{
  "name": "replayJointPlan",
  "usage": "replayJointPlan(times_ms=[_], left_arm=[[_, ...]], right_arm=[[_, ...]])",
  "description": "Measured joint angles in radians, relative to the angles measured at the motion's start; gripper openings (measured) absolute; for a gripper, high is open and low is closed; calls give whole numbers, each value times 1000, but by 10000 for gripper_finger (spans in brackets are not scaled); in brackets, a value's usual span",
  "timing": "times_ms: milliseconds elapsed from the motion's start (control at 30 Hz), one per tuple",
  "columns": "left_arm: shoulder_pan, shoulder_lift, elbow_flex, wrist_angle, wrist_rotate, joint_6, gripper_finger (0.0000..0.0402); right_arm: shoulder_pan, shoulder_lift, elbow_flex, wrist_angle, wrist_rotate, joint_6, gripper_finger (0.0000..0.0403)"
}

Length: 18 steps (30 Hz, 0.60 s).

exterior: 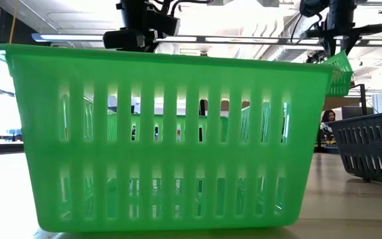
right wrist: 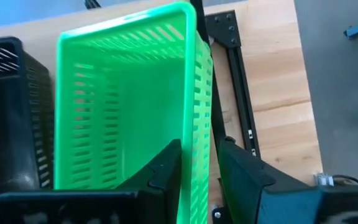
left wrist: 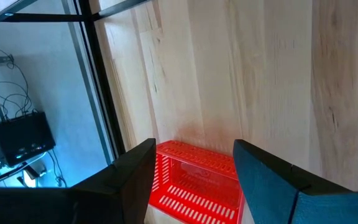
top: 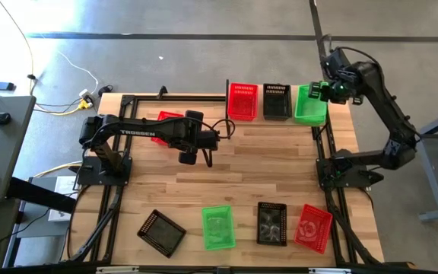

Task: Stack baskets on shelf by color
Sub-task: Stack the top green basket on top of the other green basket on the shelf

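On the shelf (top: 260, 114) at the table's far edge a red basket (top: 242, 101), a black basket (top: 277, 100) and a green basket (top: 309, 105) stand in a row. My right gripper (right wrist: 201, 144) is open above the green basket (right wrist: 123, 106), pointing down. One finger is inside its right long wall (right wrist: 199, 124) and one outside, and a gap shows beside the outer finger. My left gripper (left wrist: 194, 149) hangs open over the table's middle (top: 206, 154). Below it a red basket (left wrist: 197, 180) rests on the tabletop.
Along the near edge lie a black basket (top: 160, 232), a green basket (top: 218, 227), another black basket (top: 272, 223) and a red basket (top: 313, 227). A red basket (top: 169, 116) sits under the left arm. The black table frame (right wrist: 238, 81) runs right of the green basket.
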<state>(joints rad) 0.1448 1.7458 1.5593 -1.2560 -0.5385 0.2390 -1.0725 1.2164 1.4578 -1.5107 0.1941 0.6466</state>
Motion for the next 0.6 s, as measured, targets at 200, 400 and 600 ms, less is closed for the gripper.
replayJointPlan(times_ms=[200,400,600], left_arm=[[0,0,0,0,-5,0,207],[0,0,0,0,-25,-12,207],[7,0,0,0,-25,-60,207]], right_arm=[[9,-69,0,42,0,-24,92],[51,-133,0,156,-28,-140,92],[139,-151,0,301,-209,-321,92]])
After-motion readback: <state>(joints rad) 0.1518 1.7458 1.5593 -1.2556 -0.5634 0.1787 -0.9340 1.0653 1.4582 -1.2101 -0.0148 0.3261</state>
